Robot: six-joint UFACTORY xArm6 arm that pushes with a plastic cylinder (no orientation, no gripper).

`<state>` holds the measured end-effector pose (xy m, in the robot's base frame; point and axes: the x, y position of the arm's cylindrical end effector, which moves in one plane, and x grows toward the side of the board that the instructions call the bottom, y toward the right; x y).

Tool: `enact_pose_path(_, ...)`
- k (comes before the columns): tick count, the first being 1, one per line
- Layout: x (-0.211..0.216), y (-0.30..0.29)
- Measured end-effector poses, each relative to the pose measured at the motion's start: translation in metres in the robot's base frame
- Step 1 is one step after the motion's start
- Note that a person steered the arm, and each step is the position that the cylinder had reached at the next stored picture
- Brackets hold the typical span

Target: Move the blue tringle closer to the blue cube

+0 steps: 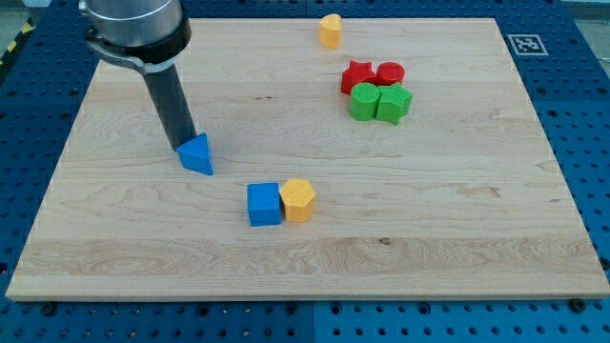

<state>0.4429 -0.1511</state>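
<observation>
The blue triangle (197, 154) lies on the wooden board at the view's centre left. My tip (184, 146) stands right against its upper left side, touching or nearly touching it. The blue cube (264, 204) sits lower and to the right of the triangle, about a block's width away from it. A yellow hexagonal block (298, 199) touches the cube's right side.
A yellow heart-like block (330, 30) sits near the board's top edge. A red star (357, 76), a red cylinder (390, 73), a green cylinder (364, 102) and a green block (393, 103) cluster at upper right. The wooden board (457, 210) has a marker tag (525, 44) past its top right corner.
</observation>
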Motion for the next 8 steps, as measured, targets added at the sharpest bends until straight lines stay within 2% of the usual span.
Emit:
enact_pose_path(2, 0.017, -0.004)
enact_pose_path(4, 0.022, 0.036)
enact_pose_path(8, 0.056, 0.06)
